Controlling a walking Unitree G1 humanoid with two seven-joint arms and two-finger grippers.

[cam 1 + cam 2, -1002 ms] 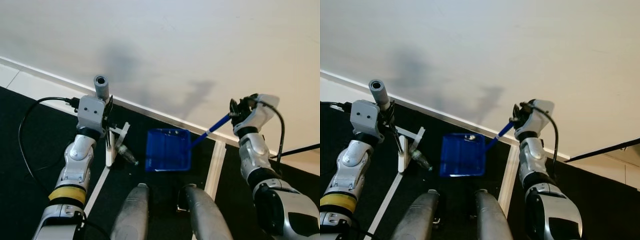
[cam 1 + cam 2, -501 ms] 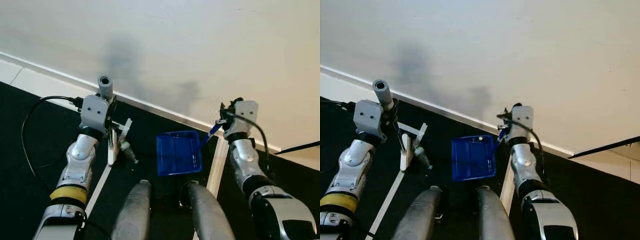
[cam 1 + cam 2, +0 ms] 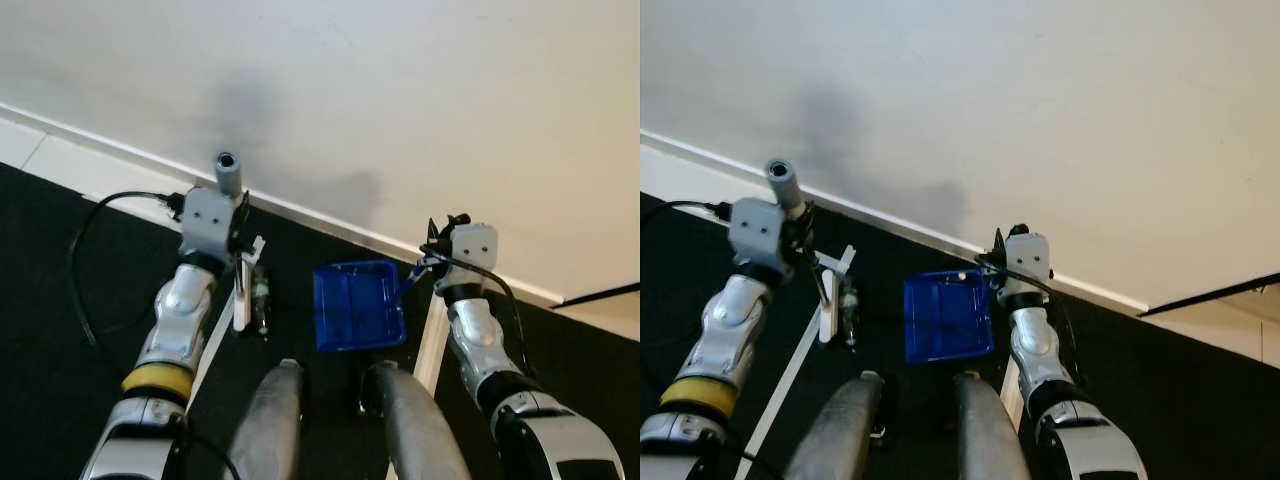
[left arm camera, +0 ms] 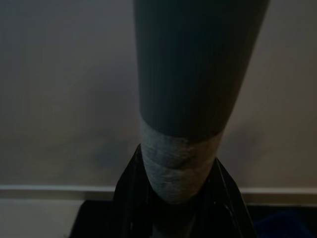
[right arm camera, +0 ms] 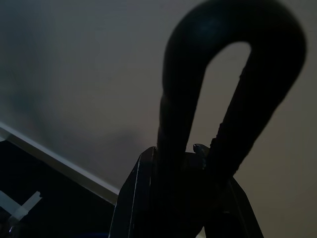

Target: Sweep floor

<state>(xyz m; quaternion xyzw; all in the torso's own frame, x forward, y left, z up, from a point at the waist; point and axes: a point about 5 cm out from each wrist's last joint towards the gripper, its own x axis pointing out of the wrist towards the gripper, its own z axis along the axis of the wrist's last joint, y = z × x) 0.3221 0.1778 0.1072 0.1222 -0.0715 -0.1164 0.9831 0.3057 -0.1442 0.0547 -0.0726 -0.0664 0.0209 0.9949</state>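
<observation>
Dustpan [image 3: 358, 306] pulled nearer – right tool [image 3: 432, 258] grips handle; left tool [image 3: 240, 228] grips one broom [image 3: 229, 173].

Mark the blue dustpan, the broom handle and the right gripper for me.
blue dustpan [image 3: 358, 307], left eye view, middle of the pan's tray.
broom handle [image 3: 228, 172], left eye view, grey top end.
right gripper [image 3: 432, 256], left eye view, at its black fingers.

- An indoor room, its kind unclear: a plain cream wall [image 3: 400, 90] meets the floor at a white baseboard [image 3: 320, 218].
- Black flooring [image 3: 60, 300] carries white tape lines [image 3: 432, 335].
</observation>
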